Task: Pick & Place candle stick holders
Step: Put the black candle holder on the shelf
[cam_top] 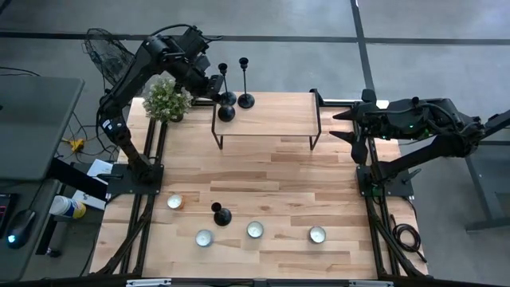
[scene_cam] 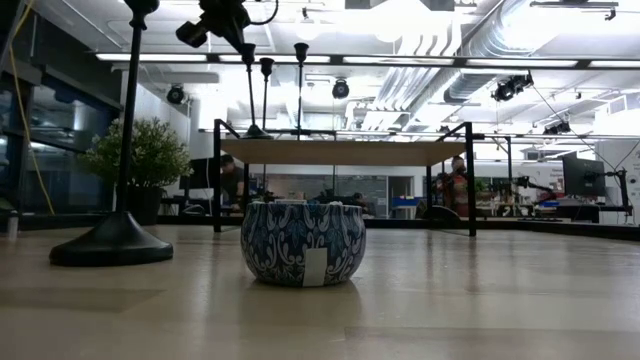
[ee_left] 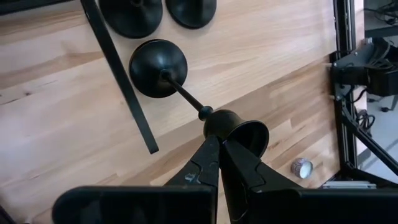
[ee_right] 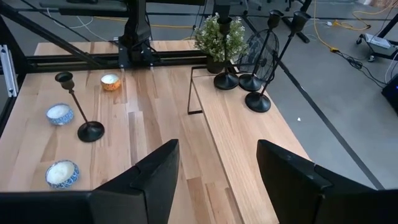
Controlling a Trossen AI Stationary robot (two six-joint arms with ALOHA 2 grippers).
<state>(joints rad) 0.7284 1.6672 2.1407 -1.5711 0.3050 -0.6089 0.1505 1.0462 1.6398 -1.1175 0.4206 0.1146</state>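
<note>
Three black candle stick holders stand on their round bases at the left end of a raised wooden shelf point(cam_top: 271, 112) at the table's far side. My left gripper point(ee_left: 219, 142) is shut at the cup top of the nearest one point(ee_left: 180, 90); the other two point(cam_top: 246, 100) point(cam_top: 229, 97) stand just behind it. A further holder point(cam_top: 221, 215) stands on its base on the table near the front. My right gripper point(ee_right: 217, 180) hangs open over the table's right edge with nothing between its fingers. My left gripper pinches the holder at the lower part of its cup top point(ee_left: 222, 124) between its two fingertips. The fingers come from above, slanting down toward the shelf. The stem runs down from them to the round base point(ee_left: 158, 68), which sits on the shelf near its left front corner.
Several tealight cups lie along the table's front point(cam_top: 174, 202) point(cam_top: 204, 237) point(cam_top: 254, 229) point(cam_top: 317, 234). A potted plant point(cam_top: 167, 100) stands left of the shelf, close to my left arm. The shelf's black frame bar point(ee_left: 118, 74) runs beside the held holder's base.
</note>
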